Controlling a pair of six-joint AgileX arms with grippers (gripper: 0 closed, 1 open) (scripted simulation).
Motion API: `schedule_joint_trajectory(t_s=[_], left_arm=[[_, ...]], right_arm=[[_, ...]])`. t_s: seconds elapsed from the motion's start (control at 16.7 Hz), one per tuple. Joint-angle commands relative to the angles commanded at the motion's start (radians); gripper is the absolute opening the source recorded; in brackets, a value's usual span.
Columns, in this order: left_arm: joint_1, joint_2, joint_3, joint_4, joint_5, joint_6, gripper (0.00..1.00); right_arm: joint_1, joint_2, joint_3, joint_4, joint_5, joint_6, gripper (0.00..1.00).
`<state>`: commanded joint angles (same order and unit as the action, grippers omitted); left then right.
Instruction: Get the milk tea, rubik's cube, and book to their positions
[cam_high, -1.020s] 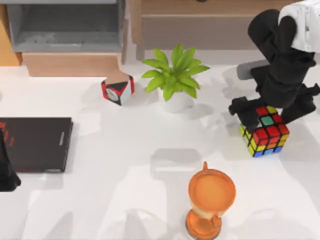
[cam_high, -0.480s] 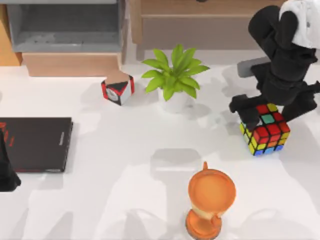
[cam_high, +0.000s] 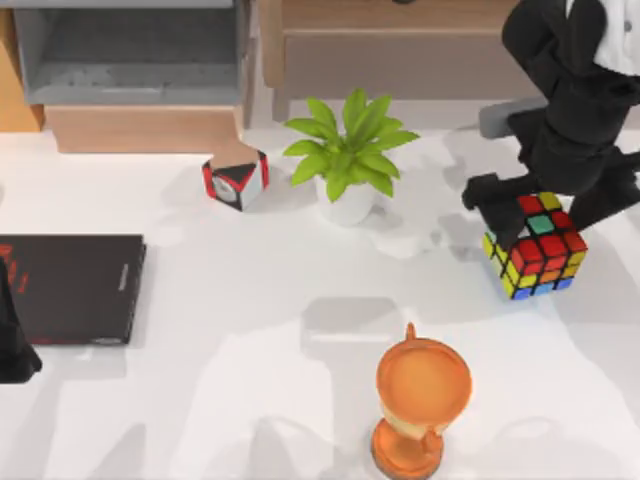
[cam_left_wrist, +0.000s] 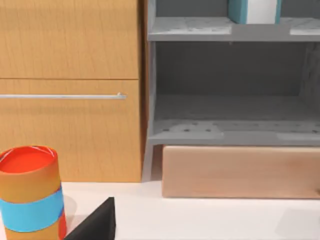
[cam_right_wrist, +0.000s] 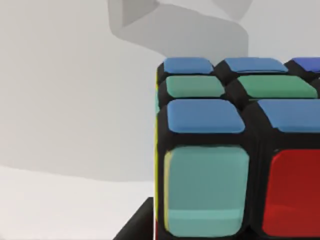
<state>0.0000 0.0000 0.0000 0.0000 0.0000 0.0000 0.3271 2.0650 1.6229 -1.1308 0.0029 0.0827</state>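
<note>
Multicoloured rubik's cube (cam_high: 535, 246): sitting at the desk's (cam_high: 250, 320) right side, the right hand (cam_high: 545, 205) closing around it from above, fingers flanking its sides, apparently so it can be carried to its place. Light-blue milk tea carton: standing upright on the grey shelf (cam_left_wrist: 230, 30), seemingly already stored. Orange cup (cam_high: 423, 385): waiting near the front edge. Left hand (cam_high: 12, 340): idling at the left edge; grip state cannot be told.

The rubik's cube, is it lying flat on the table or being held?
Held and tilted: the right gripper is closed around the rubik's cube, whose top face sits skewed in the top view. Whether it clears the table, cannot tell.
</note>
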Motion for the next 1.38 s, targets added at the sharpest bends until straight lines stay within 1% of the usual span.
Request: schedule_joint_trajectory(t_s=[0.18,0.36,0.54,0.84,1.02,1.2,1.38], left_arm=[[0.0,0.0,0.0,0.0,0.0,0.0,1.0],[0.0,0.0,0.0,0.0,0.0,0.0,1.0],[0.0,0.0,0.0,0.0,0.0,0.0,1.0],[0.0,0.0,0.0,0.0,0.0,0.0,1.0],[0.0,0.0,0.0,0.0,0.0,0.0,1.0],[0.0,0.0,0.0,0.0,0.0,0.0,1.0],[0.0,0.0,0.0,0.0,0.0,0.0,1.0]], right_arm=[[-0.013,-0.054,-0.006,0.021,0.042,0.017,0.0],[-0.027,-0.158,-0.016,0.129,0.13,0.041,0.0],[-0.017,-0.273,-0.02,0.326,0.24,0.055,0.0],[0.069,-0.431,-0.042,0.807,0.405,0.029,0.0],[0.122,-0.451,-0.057,1.04,0.478,-0.012,0.0],[0.162,-0.421,-0.063,1.181,0.522,-0.05,0.0],[0.178,-0.403,-0.064,1.226,0.536,-0.066,0.0]])
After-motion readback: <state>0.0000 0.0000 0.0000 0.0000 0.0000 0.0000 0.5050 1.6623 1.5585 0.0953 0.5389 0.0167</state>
